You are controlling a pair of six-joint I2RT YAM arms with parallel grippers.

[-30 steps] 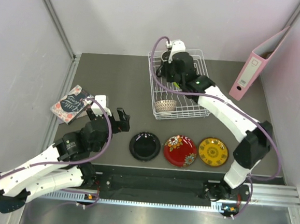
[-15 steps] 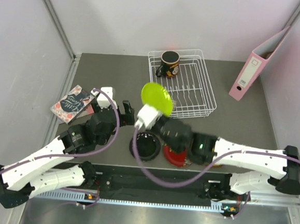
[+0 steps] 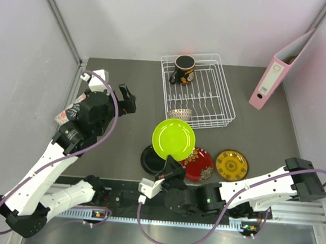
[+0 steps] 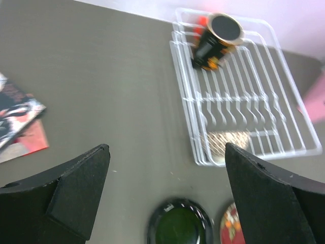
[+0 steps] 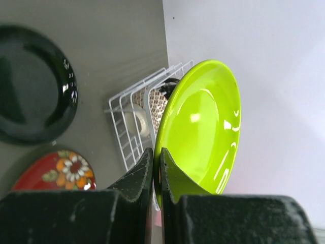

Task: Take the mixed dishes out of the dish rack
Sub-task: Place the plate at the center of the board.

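Grey tabletop [image 3: 252, 134] fills the overhead view, with the white wire dish rack [image 3: 210, 100] at upper centre. Just below the rack, at mid-frame, the lime green plate [image 3: 173, 138] hangs in the air, roughly flat. The right gripper [image 5: 156, 157] has its jaws pressed together on the plate's lower rim. Beneath it, along the lower centre, lie the black plate [image 3: 148, 160], the red floral plate [image 3: 200, 164] and the yellow plate [image 3: 231, 164], all flat on the table. Two pieces are left in the rack: the beige bowl [image 3: 180, 114] at its near edge and the dark mug [image 3: 183, 70] at its far end. At upper left the left gripper [image 4: 166, 150] hovers with jaws spread wide, holding nothing. The pinch covers only a sliver of glossy rim, so the plate could pivot or slip. Set straight down, it would likely strike the black or red plate.
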